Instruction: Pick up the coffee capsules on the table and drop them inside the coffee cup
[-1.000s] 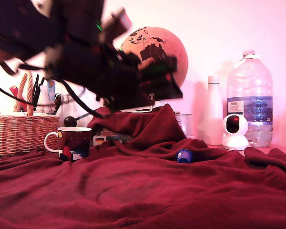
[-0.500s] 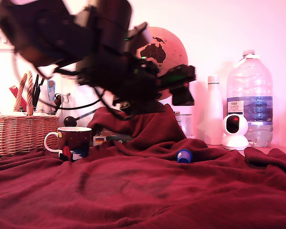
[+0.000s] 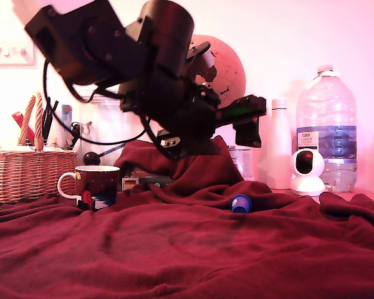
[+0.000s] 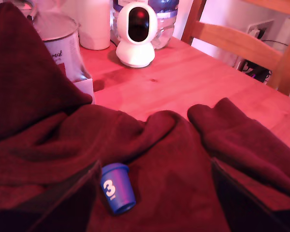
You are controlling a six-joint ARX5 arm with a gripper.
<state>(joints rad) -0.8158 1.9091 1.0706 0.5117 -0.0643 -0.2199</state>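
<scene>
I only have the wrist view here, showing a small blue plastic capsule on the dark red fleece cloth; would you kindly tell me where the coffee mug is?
Observer: The dark maroon ceramic mug with the white handle stands upright on the cloth, well to the exterior view's left of the blue capsule.
Operator: Thank you. Is the gripper touching the cloth?
Observer: No, the gripper hangs in the air above the capsule.
Operator: Are any other capsules lying about?
Observer: None shows on the dark red fleece cloth in the exterior view. The mug's inside cannot be seen from there.
</scene>
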